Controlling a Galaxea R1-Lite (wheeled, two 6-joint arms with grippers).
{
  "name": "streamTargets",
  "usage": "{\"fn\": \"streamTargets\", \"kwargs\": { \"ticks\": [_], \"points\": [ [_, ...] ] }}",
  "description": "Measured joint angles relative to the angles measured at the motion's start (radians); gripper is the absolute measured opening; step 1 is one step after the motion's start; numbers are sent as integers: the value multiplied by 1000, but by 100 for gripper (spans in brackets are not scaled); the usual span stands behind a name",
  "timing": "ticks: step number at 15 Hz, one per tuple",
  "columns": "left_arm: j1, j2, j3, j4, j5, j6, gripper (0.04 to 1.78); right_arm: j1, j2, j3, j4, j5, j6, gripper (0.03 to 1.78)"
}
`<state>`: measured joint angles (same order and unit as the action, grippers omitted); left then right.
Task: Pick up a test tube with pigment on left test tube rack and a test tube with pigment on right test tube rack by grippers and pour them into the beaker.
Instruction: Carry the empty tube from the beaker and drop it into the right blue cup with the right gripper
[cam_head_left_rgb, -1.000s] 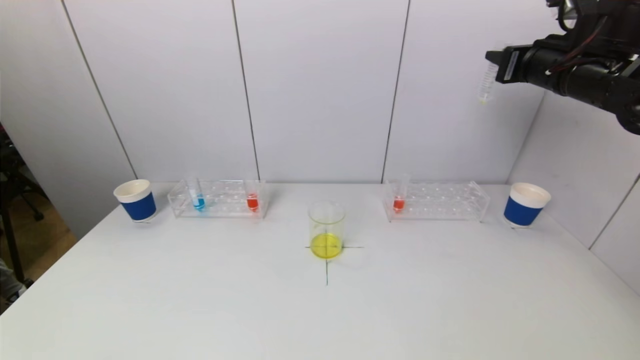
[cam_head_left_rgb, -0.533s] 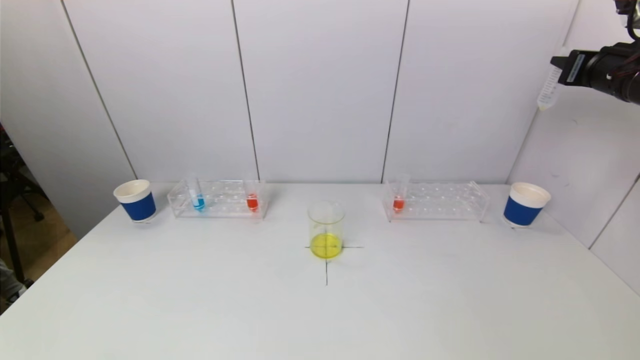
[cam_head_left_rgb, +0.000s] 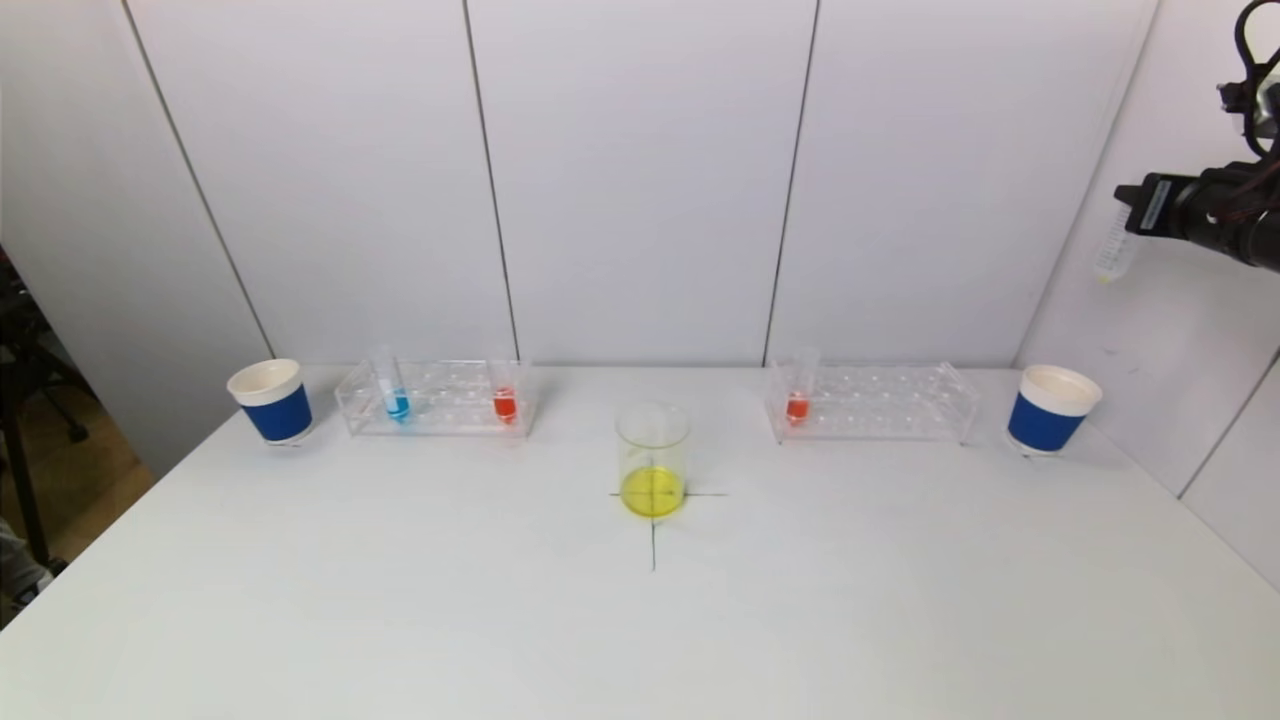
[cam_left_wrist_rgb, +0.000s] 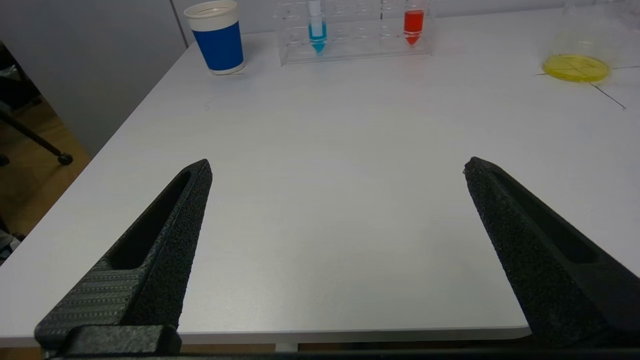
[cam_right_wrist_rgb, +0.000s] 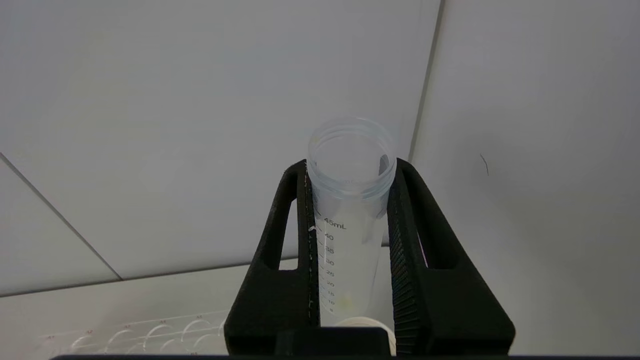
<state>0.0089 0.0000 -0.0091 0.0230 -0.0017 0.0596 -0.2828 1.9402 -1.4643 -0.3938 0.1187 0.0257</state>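
Note:
A glass beaker with yellow liquid stands mid-table. The left test tube rack holds a blue-pigment tube and a red-pigment tube. A single red-pigment tube stands in the right rack. High at the far right, my right gripper is shut on a clear, nearly empty test tube, which hangs upright; the right wrist view shows the tube clamped between both fingers. My left gripper is open over the table's near-left edge, holding nothing.
A blue paper cup stands left of the left rack. Another blue cup stands right of the right rack, below the held tube. A black cross marks the beaker's spot. Grey wall panels close in behind and at the right.
My right arm has carried the nearly empty tube to the right and somewhat lower, to above the right cup. The left gripper and everything on the table are unchanged.

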Motion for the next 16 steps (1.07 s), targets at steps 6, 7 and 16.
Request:
{"fn": "streamTargets", "kwargs": {
  "ticks": [6,7,16],
  "points": [
    [0,0,0,0,0,0,176,-3,46,175,-235,-1,-7,46],
    [0,0,0,0,0,0,176,-3,53,200,-263,-1,-4,46],
    [0,0,0,0,0,0,176,-32,111,357,-429,-1,-6,46]
  ]
}}
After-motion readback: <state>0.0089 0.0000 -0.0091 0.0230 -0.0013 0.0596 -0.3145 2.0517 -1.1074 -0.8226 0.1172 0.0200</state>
